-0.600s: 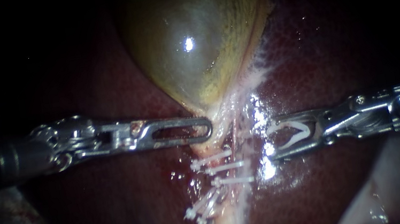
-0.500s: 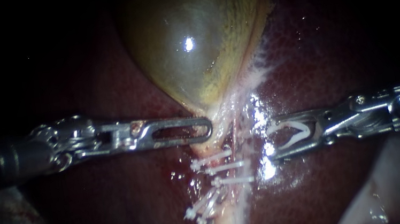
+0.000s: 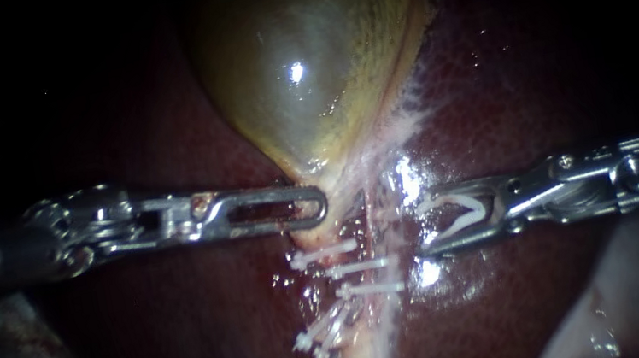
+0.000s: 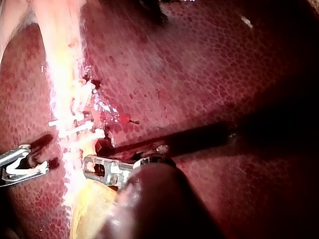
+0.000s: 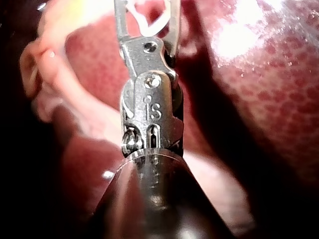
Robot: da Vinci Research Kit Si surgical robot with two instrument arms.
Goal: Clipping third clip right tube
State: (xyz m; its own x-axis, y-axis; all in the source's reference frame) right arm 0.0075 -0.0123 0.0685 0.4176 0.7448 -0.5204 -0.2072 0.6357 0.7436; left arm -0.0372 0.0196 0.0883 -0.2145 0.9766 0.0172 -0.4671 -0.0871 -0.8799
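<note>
The gallbladder [image 3: 300, 61] lies olive and glossy on the dark red liver [image 3: 495, 89]; from its narrow neck a pale band of tissue [image 3: 366, 353] runs down toward the near edge of the endoscope view; the tubes lie within this band, and I cannot tell the right one from the left.

Three white clips [image 3: 360, 266] cross the band one below the other, and a tight cluster of further clips [image 3: 324, 332] sits just beneath them; in the left wrist view the same clips [image 4: 75, 124] cross the bright band [image 4: 62, 40] just ahead of that instrument's tip.

The left instrument [image 3: 320, 205] comes in level from the left; its slotted jaws lie together, clamped on the edge of the pale band right under the gallbladder's neck, just above the topmost clip; the left wrist view shows the tip [image 4: 89, 167] biting into the band's side.

The right instrument [image 3: 427, 226] comes in from the right; its jaws stand apart and carry a loaded clip [image 3: 463, 209], an open white V touching both jaws; the tip is just beside the band on its right, level with the topmost clip, and not around any tube; wet glare shines on the liver next to it.

In the right wrist view the loaded clip [image 5: 149, 15] sits in the forked jaws of that instrument [image 5: 147, 10], over blurred pale tissue.
</note>
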